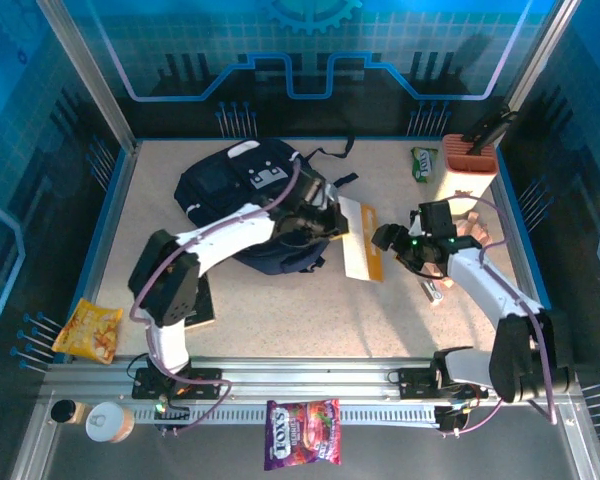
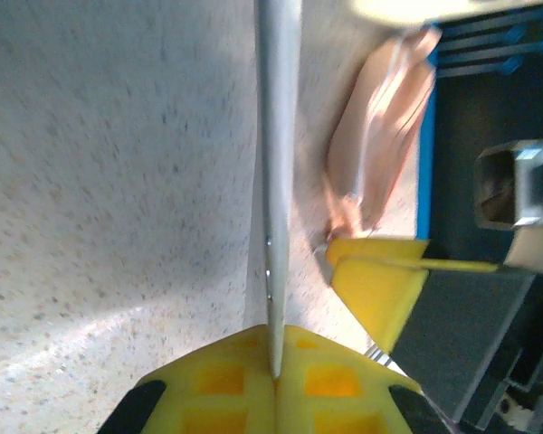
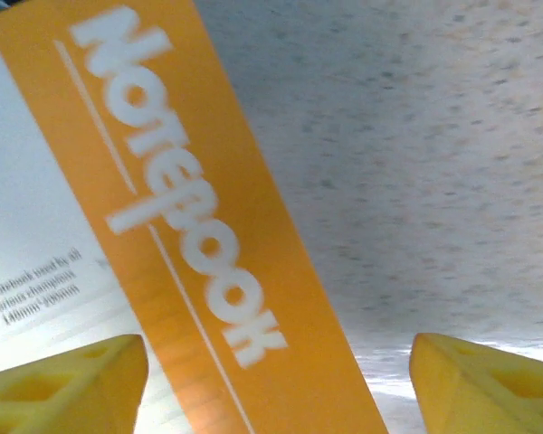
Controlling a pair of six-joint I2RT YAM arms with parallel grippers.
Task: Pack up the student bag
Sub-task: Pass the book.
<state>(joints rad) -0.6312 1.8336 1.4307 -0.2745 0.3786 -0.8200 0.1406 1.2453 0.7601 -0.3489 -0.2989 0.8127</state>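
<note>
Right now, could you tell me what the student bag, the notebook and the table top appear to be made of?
The student bag: dark navy fabric, matte, judging by soft folds and slumped shape. The notebook: paper or card, smooth printed orange-and-white cover, slight sheen. The table top: hard speckled beige surface, perhaps laminate or stone-look; faint glare.

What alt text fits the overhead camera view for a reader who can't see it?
The left claw grips a flat white and orange paper notebook by its edge at mid-table, beside a large dark navy fabric backpack. The right claw stands open just right of the notebook, above the speckled beige table.
</note>
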